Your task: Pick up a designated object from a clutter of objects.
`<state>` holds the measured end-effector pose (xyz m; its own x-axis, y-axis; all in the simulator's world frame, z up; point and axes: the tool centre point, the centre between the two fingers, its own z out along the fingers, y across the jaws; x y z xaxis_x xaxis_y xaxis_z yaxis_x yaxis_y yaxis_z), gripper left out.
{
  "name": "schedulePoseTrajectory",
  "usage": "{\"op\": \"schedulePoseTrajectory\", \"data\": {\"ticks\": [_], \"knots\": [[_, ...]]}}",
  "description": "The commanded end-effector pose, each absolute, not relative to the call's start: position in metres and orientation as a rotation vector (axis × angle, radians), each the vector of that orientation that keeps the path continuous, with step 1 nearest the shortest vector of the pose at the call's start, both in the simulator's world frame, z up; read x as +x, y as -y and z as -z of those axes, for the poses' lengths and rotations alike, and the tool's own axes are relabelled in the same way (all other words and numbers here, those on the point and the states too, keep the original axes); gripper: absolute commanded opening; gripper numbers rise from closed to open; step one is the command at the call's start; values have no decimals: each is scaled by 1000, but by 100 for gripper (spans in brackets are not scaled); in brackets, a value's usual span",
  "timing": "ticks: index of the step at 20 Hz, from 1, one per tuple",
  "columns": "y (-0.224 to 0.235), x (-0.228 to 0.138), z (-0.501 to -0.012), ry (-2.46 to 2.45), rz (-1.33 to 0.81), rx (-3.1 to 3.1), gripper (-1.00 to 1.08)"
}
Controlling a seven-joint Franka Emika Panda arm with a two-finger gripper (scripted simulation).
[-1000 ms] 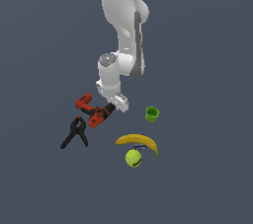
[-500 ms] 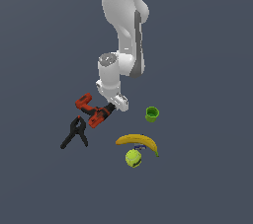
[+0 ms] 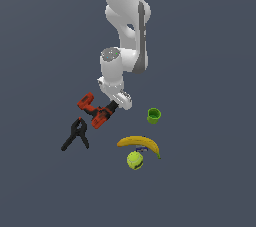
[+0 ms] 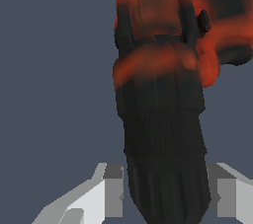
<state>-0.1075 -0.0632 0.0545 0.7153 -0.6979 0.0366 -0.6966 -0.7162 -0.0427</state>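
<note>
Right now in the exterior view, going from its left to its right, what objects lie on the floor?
Black spring clamp → red and black drill → tennis ball → green cup. The banana overlaps the ball's span, so I leave it out.

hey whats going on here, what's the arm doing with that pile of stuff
A single robot arm has its pincer down at the black chuck end of the red and black drill. In the wrist view the chuck sits between the two fingers, though whether they are clamped is unclear. The spring clamp, banana, tennis ball and green cup lie untouched nearby.
</note>
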Motion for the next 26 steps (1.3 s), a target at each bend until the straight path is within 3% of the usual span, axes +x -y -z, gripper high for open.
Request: {"op": "schedulePoseTrajectory", "data": {"ticks": [1, 26], "knots": [[59, -108, -66, -1171, 80, -2885, -100], [8, -128, -238, -1178, 85, -2891, -100]]}}
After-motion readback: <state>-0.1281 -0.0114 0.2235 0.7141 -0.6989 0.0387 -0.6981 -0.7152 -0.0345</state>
